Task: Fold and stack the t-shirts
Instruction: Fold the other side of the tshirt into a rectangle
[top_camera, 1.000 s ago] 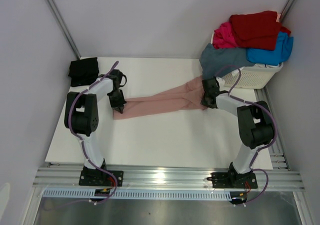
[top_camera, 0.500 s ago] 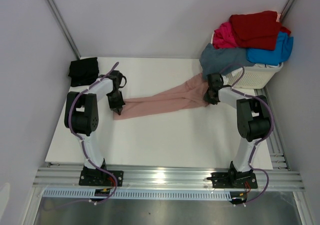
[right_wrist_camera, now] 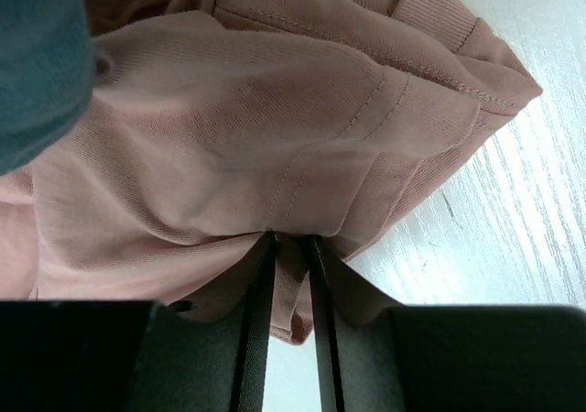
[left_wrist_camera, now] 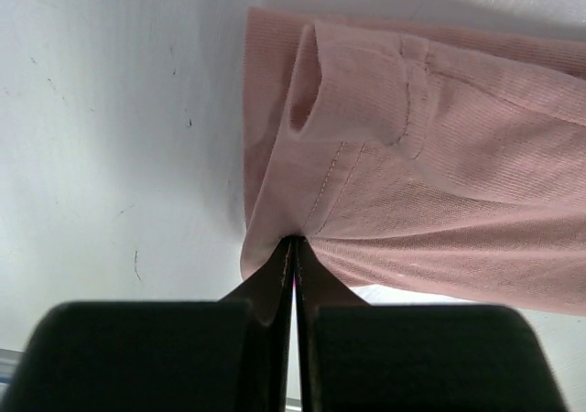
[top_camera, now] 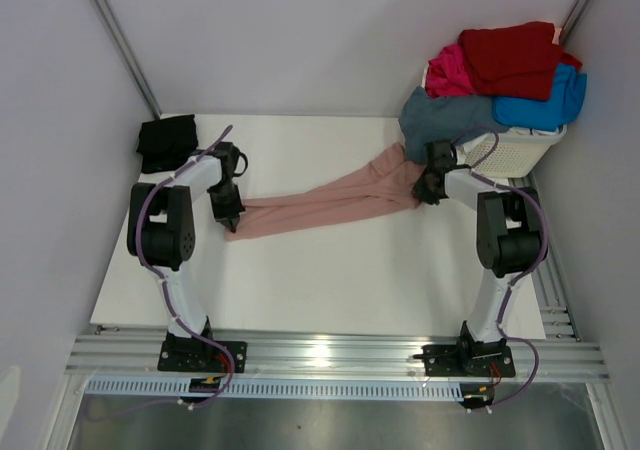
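A dusty-pink t-shirt point(top_camera: 330, 198) lies stretched in a long band across the white table. My left gripper point(top_camera: 231, 213) is shut on its left end, where the fabric point(left_wrist_camera: 385, 174) bunches at the fingertips. My right gripper point(top_camera: 425, 192) is shut on its right end, with a fold of pink cloth point(right_wrist_camera: 275, 146) pinched between the jaws. A black t-shirt point(top_camera: 166, 142) lies folded at the far left. Red point(top_camera: 510, 58), magenta point(top_camera: 450, 73), bright-blue point(top_camera: 545, 105) and slate-blue point(top_camera: 435, 120) t-shirts are heaped on the basket.
A white slatted laundry basket point(top_camera: 510, 155) stands at the far right corner, the slate-blue shirt hanging over its side just above my right gripper and showing at the right wrist view's top left point(right_wrist_camera: 37, 64). Grey walls close in on both sides.
My right gripper has moved back and to the right toward the basket, pulling the pink shirt's right end with it. My left gripper has shifted slightly left. The shirt is stretched longer.
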Robot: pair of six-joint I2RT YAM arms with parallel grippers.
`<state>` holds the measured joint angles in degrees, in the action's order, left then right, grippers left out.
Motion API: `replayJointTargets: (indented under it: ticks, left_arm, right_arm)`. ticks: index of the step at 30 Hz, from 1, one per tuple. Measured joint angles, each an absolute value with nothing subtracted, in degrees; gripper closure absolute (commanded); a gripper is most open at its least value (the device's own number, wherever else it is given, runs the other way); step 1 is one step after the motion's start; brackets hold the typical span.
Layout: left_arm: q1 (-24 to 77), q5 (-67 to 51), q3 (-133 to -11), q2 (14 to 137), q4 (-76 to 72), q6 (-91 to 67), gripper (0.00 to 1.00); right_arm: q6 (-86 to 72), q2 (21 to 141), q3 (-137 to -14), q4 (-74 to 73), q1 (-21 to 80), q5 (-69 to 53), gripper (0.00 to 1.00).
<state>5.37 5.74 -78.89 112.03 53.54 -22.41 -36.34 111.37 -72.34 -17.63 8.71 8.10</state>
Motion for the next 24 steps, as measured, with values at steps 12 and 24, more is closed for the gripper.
replayJointTargets:
  ticks: [12, 24]
  left_arm:
    - [4.7, 8.2, -73.6, 95.9, 50.1, -22.4, 0.82]
    - [6.5, 8.3, -67.0, 70.6, 41.9, -22.7, 0.78]
  right_arm:
    - [-32.0, 92.4, -57.9, -10.7, 7.9, 6.6, 0.18]
    - [-30.0, 87.6, -62.8, -0.4, 17.3, -6.0, 0.16]
